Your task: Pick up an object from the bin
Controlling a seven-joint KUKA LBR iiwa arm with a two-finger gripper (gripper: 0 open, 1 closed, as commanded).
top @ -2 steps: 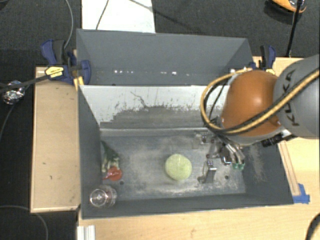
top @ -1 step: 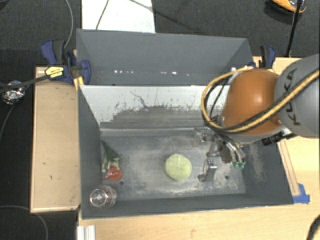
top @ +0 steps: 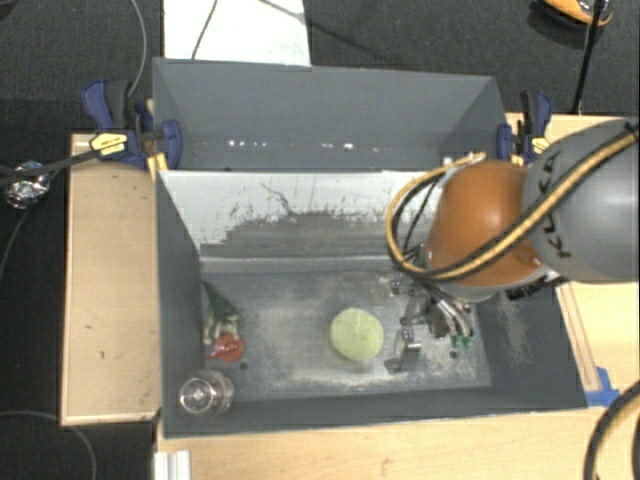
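Note:
A pale green ball [top: 357, 335] lies on the bin floor near the middle. My gripper [top: 408, 342] hangs just to the right of it, fingers pointing down close to the floor, with nothing visible between them. The fingers seem spread, one finger [top: 399, 357] standing beside the ball's right edge. At the bin's left side lies a small red and green thing [top: 222, 334], far from the gripper. A clear round cup or jar [top: 205, 395] lies in the front left corner.
The arm with its orange cover and looped cables reaches in from the right and hides the right rear part of the bin floor. Bare scuffed floor lies between the ball and the things at the left.

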